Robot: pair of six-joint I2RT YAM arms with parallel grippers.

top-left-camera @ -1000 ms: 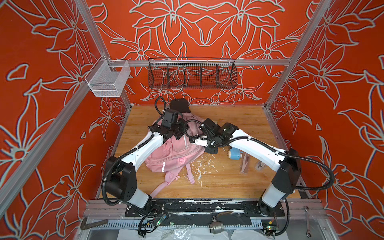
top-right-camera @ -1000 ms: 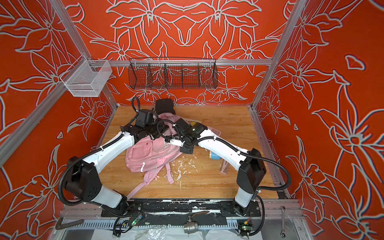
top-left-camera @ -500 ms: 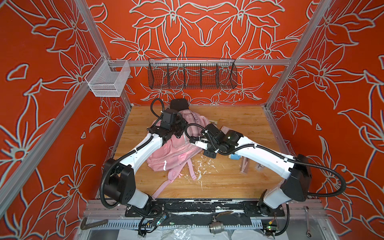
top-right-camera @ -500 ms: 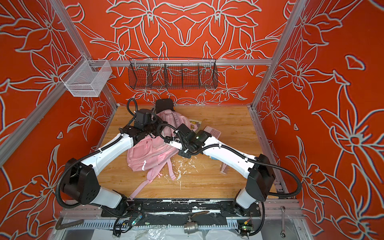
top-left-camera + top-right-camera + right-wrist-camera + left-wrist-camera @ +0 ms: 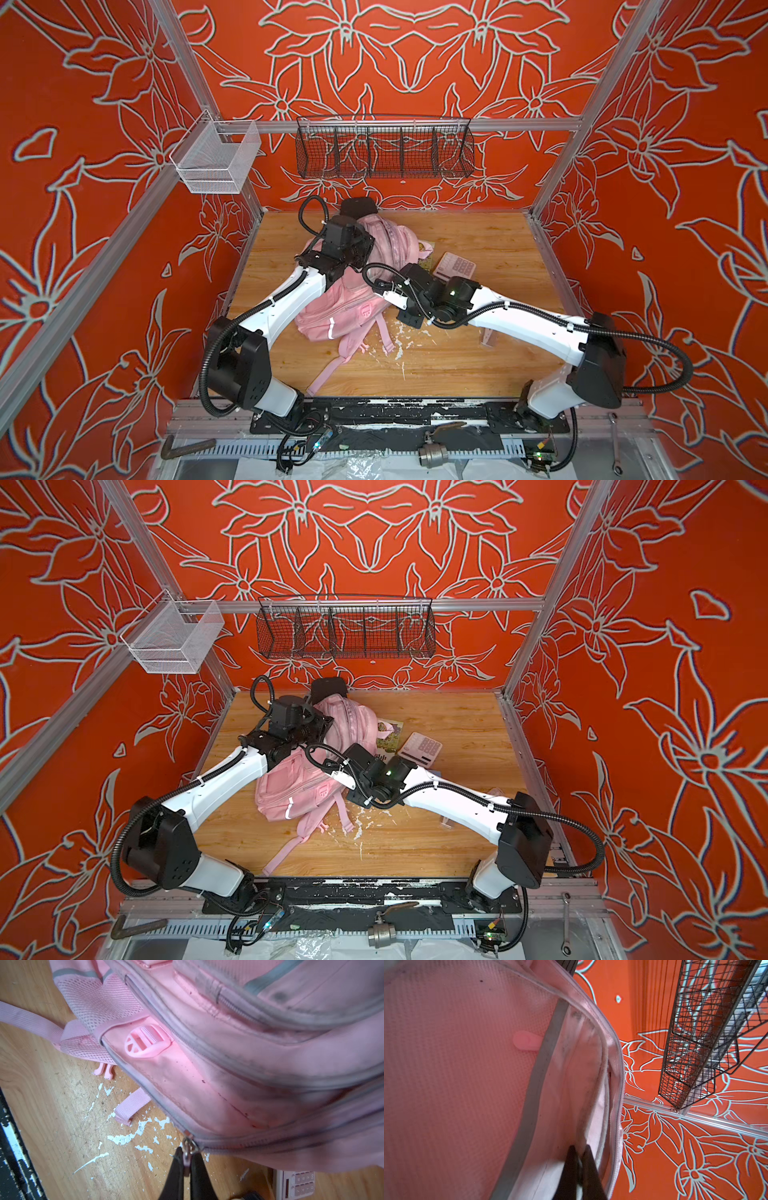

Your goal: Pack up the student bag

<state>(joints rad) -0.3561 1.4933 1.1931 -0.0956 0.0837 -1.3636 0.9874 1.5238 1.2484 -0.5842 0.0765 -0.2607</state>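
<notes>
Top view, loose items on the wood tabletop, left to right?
student bag → booklet → calculator

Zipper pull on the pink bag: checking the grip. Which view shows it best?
Right wrist view: the zipper pull sits close up, pinched in the shut right claw. Both top views hide it under the right arm; the left wrist view shows only other student bag fabric.
</notes>
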